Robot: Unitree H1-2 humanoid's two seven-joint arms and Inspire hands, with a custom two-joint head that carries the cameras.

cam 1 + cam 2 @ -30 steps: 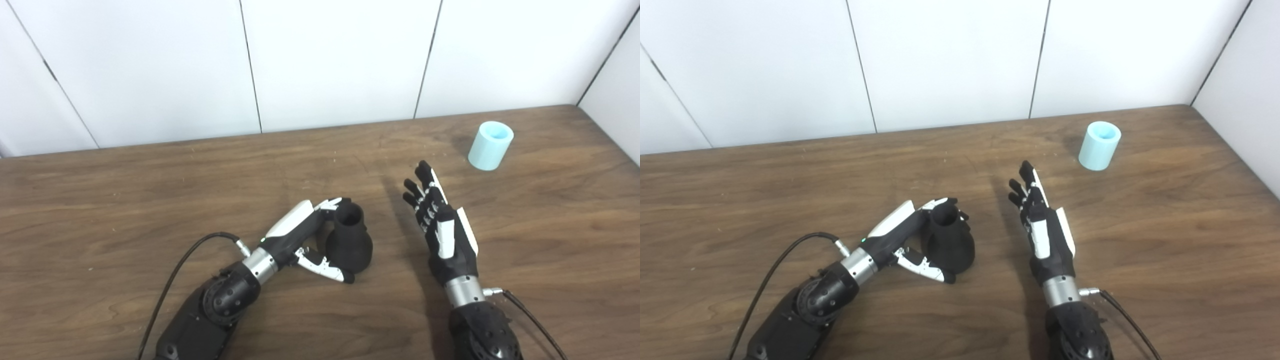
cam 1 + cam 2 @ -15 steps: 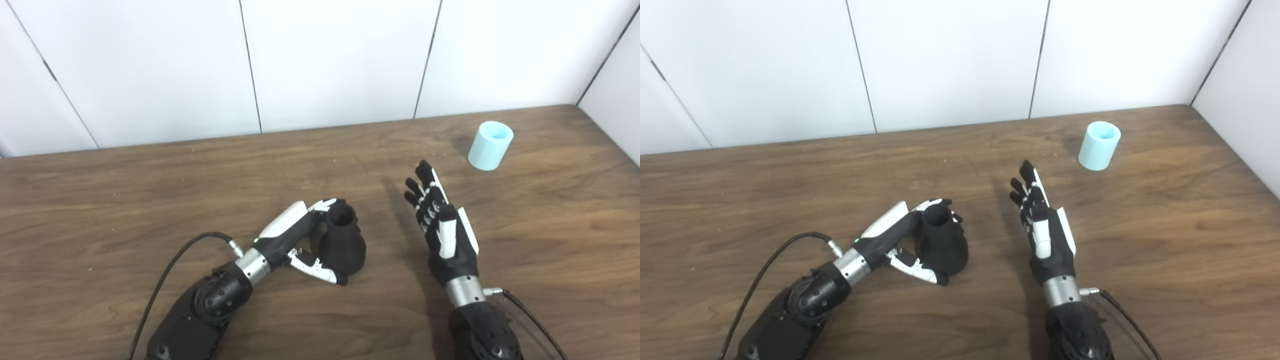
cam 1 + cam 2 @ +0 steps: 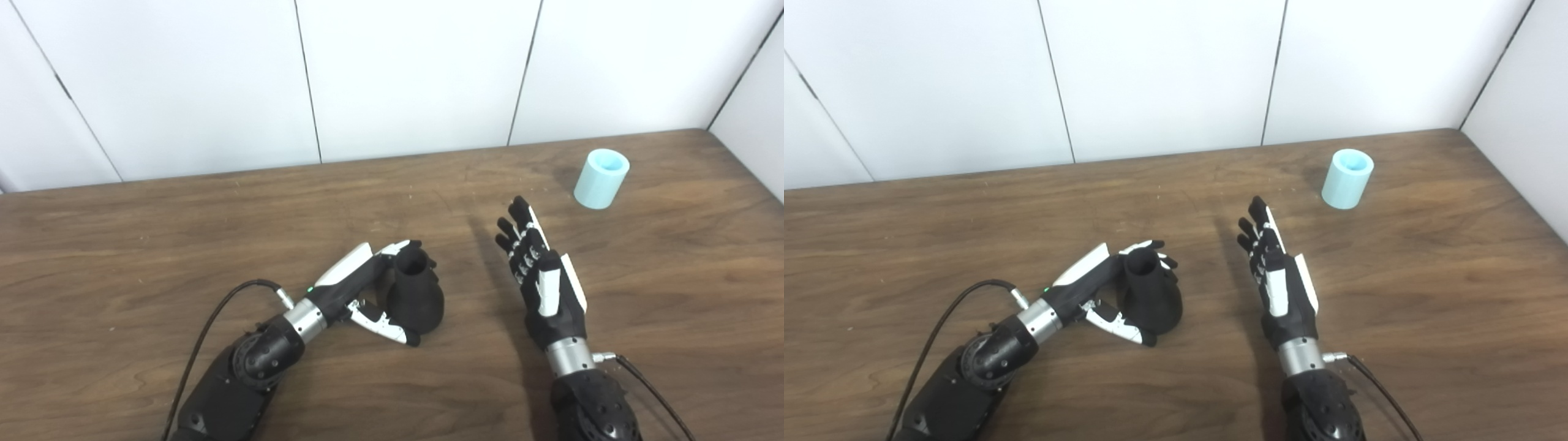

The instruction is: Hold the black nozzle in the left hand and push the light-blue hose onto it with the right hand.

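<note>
The left hand (image 3: 361, 288) lies low over the wooden desk (image 3: 122, 245), its forearm coming in at a slant from the near left corner with a black cable (image 3: 208, 324) looping off the wrist. It is grasping the black nozzle (image 3: 415, 296): the fingers (image 3: 401, 248) curl round the narrow neck from behind and the thumb (image 3: 386, 323) presses under the wide bell at the front. The nozzle stands with its flared base near the desk and its open mouth up, leaning a little toward the back wall.

To the right of the nozzle, well apart from it, the right hand (image 3: 542, 275) is raised on edge with nothing in it, fingers straight and close together, pointing away toward the wall, the thumb laid along the side. Its wrist also carries a cable, trailing off to the near right.

The light-blue hose (image 3: 601, 178), a short stubby tube, stands upright on its end far to the right of the nozzle, beyond the right hand's fingertips and near the back corner of the desk, untouched.

The right eye view shows the left hand's fingertips (image 3: 1167, 261) poking out past the far side of the nozzle's neck, which the left eye view shows less plainly. It also shows a clearer strip of desk between the nozzle and the right hand.
</note>
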